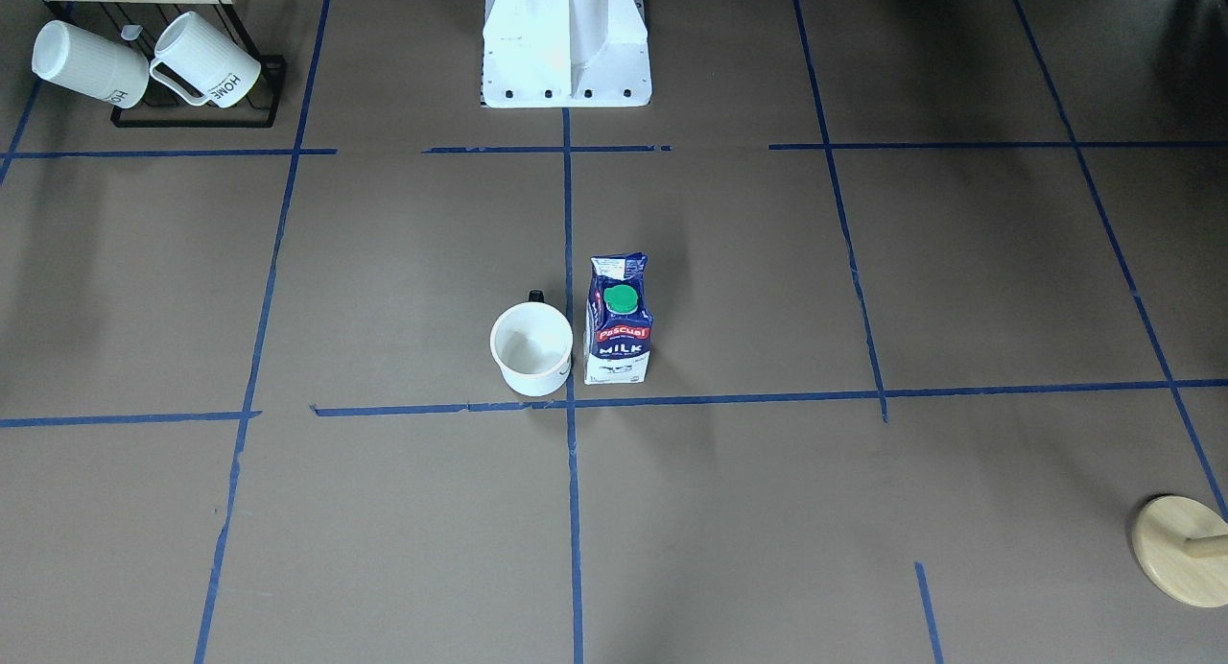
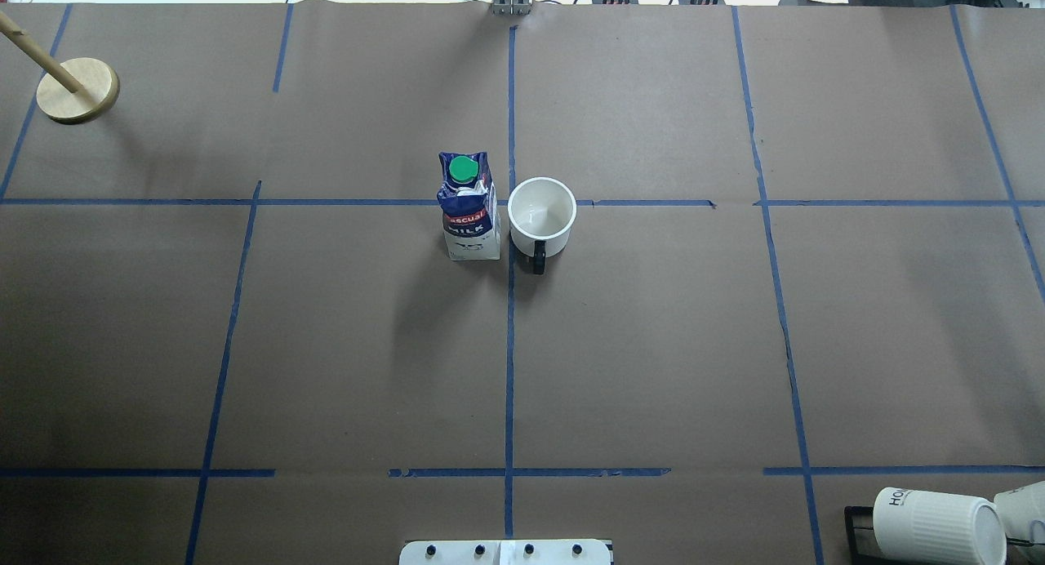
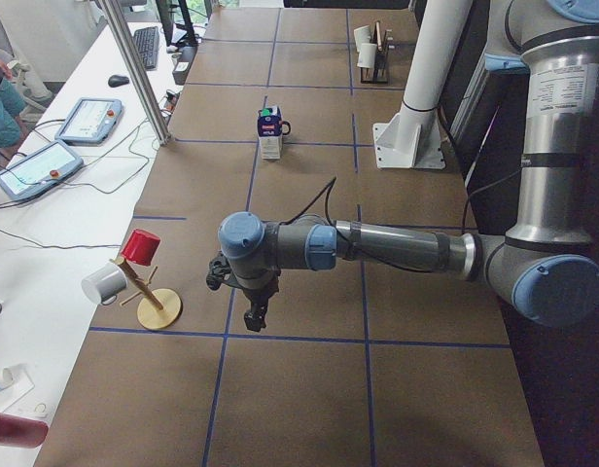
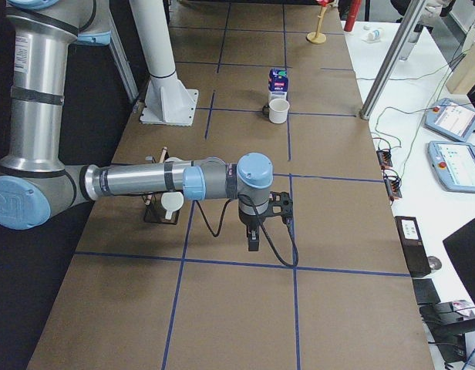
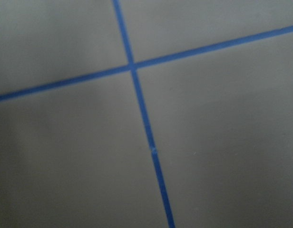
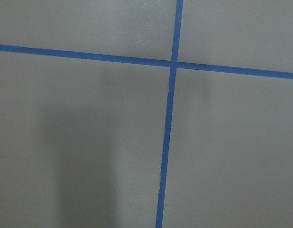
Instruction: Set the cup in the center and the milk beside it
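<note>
Wide view first: the brown-papered table (image 2: 653, 344), blue tape grid, and nothing hanging over the middle of it. The left arm (image 3: 377, 248) shows only in the left side view, stretched out low over the near end of the table, well apart from the action. The right arm (image 4: 145, 181) mirrors it at the opposite end. Each wrist camera looks straight down at bare paper and a tape crossing, nothing else.

Centre stage: the milk (image 2: 469, 210) stands upright, green cap up, just on the robot's left of the centre line. Just beside it on the other side of that line sits the cup (image 2: 541, 214), upright and empty, handle turned toward the robot, just on the robot's side of the cross tape. A narrow gap seems to separate them.

By my read, both placements look done, so the job now is simply to hold off cleanly: keep both arms out at the ends, lift before any travel, and make no sweep across the middle, because that tall, light carton would tip at a nudge.

The left gripper (image 3: 253, 316) and right gripper (image 4: 254, 240) point downward; whether their fingers are spread or closed, I cannot tell.
</note>
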Robot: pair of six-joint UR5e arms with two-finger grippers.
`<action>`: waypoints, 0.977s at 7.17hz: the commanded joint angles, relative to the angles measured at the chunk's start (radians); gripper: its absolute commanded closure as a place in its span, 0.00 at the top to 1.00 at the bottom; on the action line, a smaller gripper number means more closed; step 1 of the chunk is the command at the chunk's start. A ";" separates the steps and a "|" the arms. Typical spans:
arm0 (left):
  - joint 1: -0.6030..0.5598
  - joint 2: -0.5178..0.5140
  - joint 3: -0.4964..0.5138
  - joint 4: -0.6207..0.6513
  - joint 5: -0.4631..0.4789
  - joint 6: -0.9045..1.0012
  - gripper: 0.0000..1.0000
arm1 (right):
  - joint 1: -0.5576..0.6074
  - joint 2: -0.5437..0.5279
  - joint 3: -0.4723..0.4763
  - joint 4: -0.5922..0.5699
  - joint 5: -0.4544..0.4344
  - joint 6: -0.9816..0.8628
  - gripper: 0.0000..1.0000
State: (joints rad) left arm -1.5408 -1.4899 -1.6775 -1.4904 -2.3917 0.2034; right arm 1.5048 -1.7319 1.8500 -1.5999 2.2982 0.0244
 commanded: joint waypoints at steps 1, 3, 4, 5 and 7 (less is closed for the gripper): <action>-0.022 0.051 -0.004 -0.013 -0.015 -0.009 1.00 | 0.000 0.000 0.001 0.000 0.003 0.008 1.00; -0.022 0.033 0.008 -0.011 -0.007 -0.007 1.00 | 0.000 -0.002 0.000 0.000 0.015 0.006 1.00; -0.022 0.033 0.007 -0.013 -0.012 -0.010 1.00 | 0.000 -0.003 -0.003 0.000 0.012 0.006 1.00; -0.024 0.037 -0.005 -0.013 -0.004 -0.009 1.00 | 0.000 -0.003 -0.002 0.000 0.010 0.005 1.00; -0.024 0.037 -0.016 -0.013 -0.001 -0.009 1.00 | 0.000 -0.002 0.000 0.000 0.012 0.006 1.00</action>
State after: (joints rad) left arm -1.5637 -1.4555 -1.6887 -1.5032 -2.3948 0.1940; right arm 1.5048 -1.7340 1.8486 -1.5999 2.3099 0.0303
